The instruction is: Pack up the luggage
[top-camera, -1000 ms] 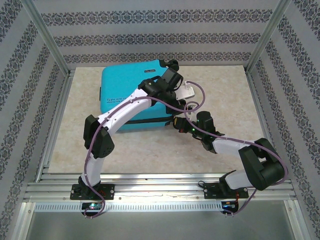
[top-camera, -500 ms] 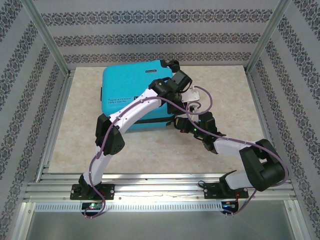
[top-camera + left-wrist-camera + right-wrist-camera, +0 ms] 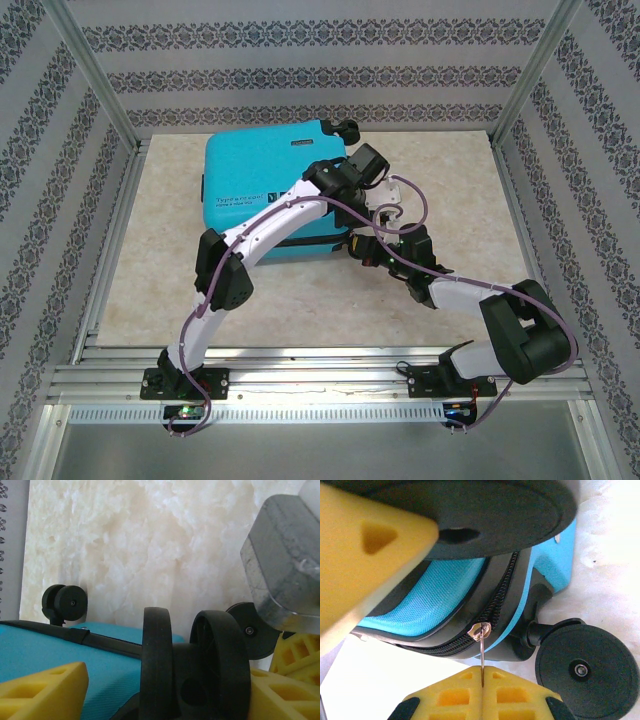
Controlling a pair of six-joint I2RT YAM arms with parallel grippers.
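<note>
The luggage (image 3: 260, 180), a turquoise hard-shell suitcase, lies flat and closed on the table at the back left. My left gripper (image 3: 388, 188) is at its right side. In the left wrist view the left gripper (image 3: 167, 680) is open, and a black double wheel (image 3: 155, 665) stands between its yellow fingers (image 3: 45, 687). My right gripper (image 3: 362, 245) is at the suitcase's near right corner. The right gripper (image 3: 482, 669) is shut on the metal zipper pull (image 3: 481, 631), which hangs from the black zipper (image 3: 497, 605).
Another suitcase wheel (image 3: 580, 667) sits just right of the right gripper, and a far wheel (image 3: 67, 602) shows at the back. A grey metal block (image 3: 290, 565) is close by on the right. The marble tabletop (image 3: 470, 200) lies bare to the right, with aluminium posts (image 3: 525, 70) around it.
My left arm has shifted slightly at the suitcase's right-side wheel, and its jaws have narrowed. The right gripper has stayed put on the zipper pull.
</note>
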